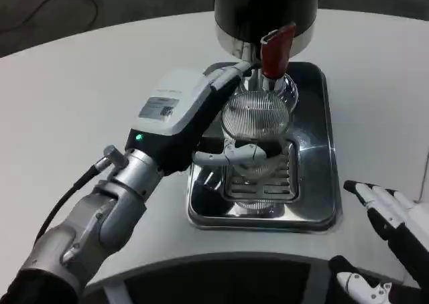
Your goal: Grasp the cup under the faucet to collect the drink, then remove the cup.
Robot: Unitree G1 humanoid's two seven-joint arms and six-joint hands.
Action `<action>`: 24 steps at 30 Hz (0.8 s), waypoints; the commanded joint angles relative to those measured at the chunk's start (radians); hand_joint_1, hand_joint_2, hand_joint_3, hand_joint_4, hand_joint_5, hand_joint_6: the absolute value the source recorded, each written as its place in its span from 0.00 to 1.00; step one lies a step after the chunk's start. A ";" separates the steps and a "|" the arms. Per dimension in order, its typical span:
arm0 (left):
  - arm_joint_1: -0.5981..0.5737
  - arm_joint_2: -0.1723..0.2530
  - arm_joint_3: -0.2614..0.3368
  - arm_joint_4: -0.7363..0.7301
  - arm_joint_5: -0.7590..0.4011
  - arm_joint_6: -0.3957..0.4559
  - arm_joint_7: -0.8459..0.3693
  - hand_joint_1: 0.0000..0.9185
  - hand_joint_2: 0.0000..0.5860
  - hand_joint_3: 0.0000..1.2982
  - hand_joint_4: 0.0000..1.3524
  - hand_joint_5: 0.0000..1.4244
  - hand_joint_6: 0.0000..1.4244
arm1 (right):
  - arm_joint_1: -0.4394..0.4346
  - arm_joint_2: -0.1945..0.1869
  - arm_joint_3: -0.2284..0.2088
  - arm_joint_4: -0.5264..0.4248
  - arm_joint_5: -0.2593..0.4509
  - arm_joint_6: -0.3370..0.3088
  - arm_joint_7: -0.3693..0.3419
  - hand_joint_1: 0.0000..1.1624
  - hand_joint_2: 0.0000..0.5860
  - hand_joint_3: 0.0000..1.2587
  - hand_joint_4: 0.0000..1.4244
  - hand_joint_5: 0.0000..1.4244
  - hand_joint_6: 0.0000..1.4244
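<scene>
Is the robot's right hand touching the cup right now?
No, the right hand rests open off the tray's right side, while the left hand wraps the cup.

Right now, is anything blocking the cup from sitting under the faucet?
Nothing visible. The left hand already holds the cup on the drip tray, directly below the red-handled faucet.

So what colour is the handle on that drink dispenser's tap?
Red, clearest in the head view: the tap handle above the cup.

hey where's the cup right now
In the head view, the ribbed glass cup sits centre frame on the metal drip tray, under the dispenser's red tap lever, gripped by the left hand.
</scene>
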 commanded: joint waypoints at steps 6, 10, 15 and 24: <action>0.039 0.017 0.029 -0.027 -0.035 -0.038 0.014 0.24 0.20 0.13 0.18 0.44 0.57 | -0.009 -0.009 0.011 0.005 0.005 0.013 0.008 0.25 0.69 0.02 0.00 0.00 0.00; 0.048 0.009 0.042 -0.020 -0.046 -0.059 0.028 0.26 0.21 0.15 0.20 0.45 0.49 | -0.013 -0.013 0.017 0.008 0.002 0.018 0.010 0.25 0.69 0.03 0.00 0.00 0.00; 0.058 0.002 0.057 -0.007 -0.069 -0.101 0.046 0.26 0.23 0.16 0.22 0.45 0.47 | -0.010 -0.015 0.020 0.010 0.001 0.021 0.008 0.25 0.69 0.04 0.00 0.00 0.00; 0.077 -0.010 0.081 -0.015 -0.100 -0.135 0.051 0.27 0.24 0.18 0.25 0.46 0.46 | -0.010 -0.016 0.023 0.017 0.002 0.027 0.007 0.25 0.69 0.05 0.00 0.00 0.00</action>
